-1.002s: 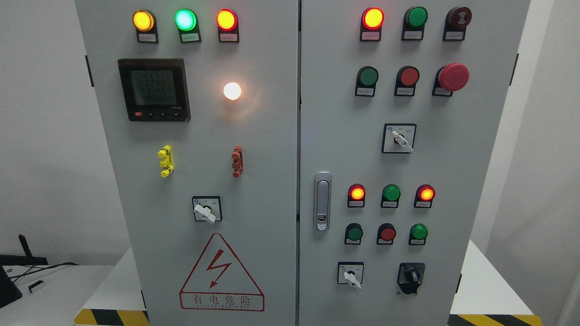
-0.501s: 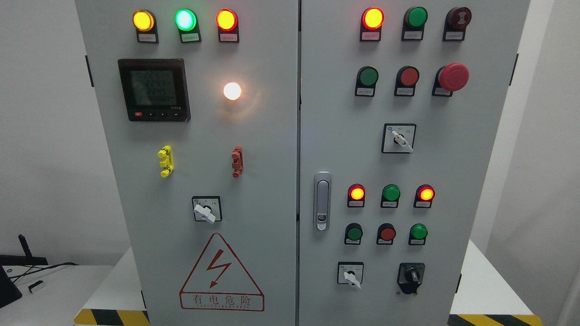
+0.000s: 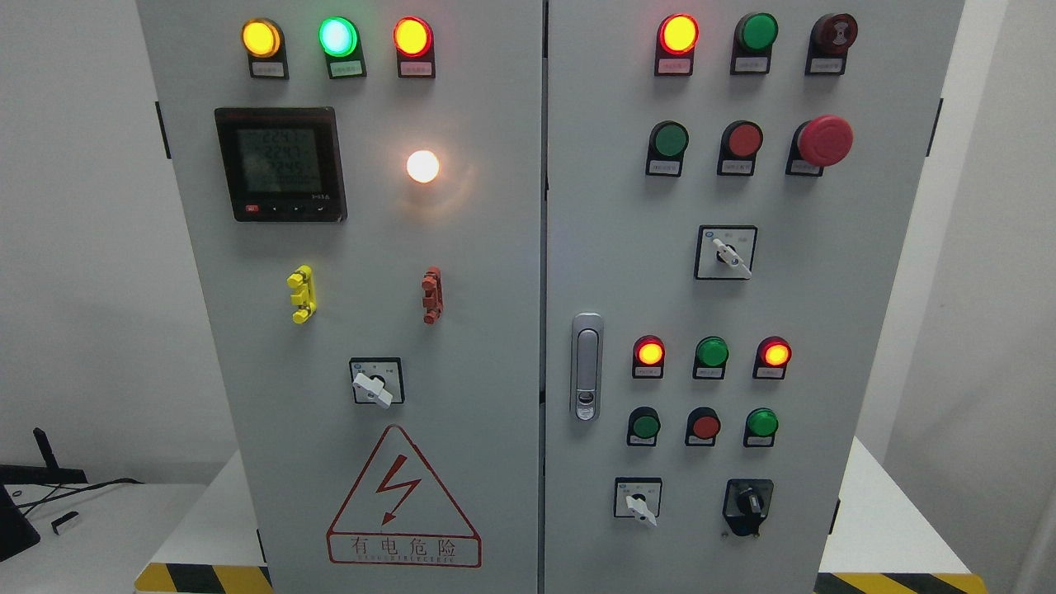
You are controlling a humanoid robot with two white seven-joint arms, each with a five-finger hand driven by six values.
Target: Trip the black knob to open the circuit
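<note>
A grey electrical cabinet (image 3: 495, 272) with two doors fills the head view. The black knob (image 3: 748, 502) sits at the lower right of the right door, on a black plate, its grip pointing roughly upward. To its left is a white-handled selector switch (image 3: 638, 500). Neither of my hands nor either arm shows anywhere in the picture.
The right door carries lit and unlit indicator lamps, push buttons, a red mushroom stop button (image 3: 823, 140), another selector switch (image 3: 726, 252) and a door latch (image 3: 586, 365). The left door holds a meter (image 3: 280, 163), a lit white lamp (image 3: 422, 166) and a warning triangle (image 3: 403, 499). A white platform (image 3: 891, 528) lies beneath.
Only the digits on the meter's display flicker. Nothing else has moved.
</note>
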